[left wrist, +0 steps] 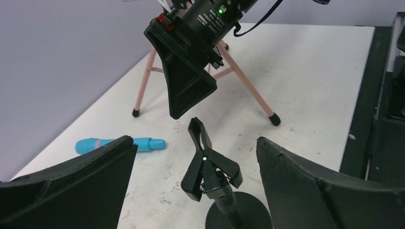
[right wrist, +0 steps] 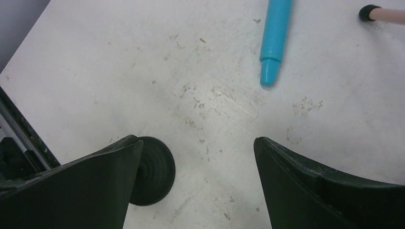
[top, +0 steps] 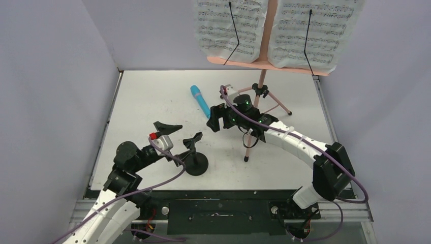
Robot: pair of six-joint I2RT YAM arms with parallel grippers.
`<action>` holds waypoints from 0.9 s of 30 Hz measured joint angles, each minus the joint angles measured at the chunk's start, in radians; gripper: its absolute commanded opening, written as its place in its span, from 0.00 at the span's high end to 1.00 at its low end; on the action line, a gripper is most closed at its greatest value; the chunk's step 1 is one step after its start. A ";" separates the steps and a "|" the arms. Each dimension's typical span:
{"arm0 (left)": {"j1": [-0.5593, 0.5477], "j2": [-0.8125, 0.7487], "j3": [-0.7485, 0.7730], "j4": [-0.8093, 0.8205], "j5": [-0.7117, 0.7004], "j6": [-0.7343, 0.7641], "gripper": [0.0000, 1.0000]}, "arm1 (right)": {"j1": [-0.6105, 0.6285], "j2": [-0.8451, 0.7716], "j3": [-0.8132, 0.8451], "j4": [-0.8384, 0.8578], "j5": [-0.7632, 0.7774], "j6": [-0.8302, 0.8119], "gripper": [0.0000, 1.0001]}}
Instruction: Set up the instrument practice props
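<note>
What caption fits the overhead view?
Blue microphone lying flat, mic stand empty, sheet music on the pink music stand.

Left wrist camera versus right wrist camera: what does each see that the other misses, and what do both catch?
Only the left wrist view: the black spring clip topping the small black round-based stand, two pink tripod legs, and the right pincer in front of them, framed by the open left pincer. Only the right wrist view: nothing new, just a straight-down look between its own open fingers. Both: the bright blue microphone lying on the white table, the stand's round base, a black-capped pink foot.
</note>
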 measured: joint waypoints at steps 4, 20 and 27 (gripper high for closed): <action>0.004 -0.072 -0.032 0.032 -0.093 -0.002 0.04 | 0.005 0.097 0.123 -0.031 0.049 -0.021 0.10; 0.022 -0.208 -0.113 0.095 -0.228 0.008 0.03 | 0.011 0.578 0.658 -0.245 0.243 -0.170 0.04; 0.022 -0.198 -0.114 0.097 -0.222 0.007 0.03 | 0.011 0.768 0.856 -0.321 0.263 -0.200 0.00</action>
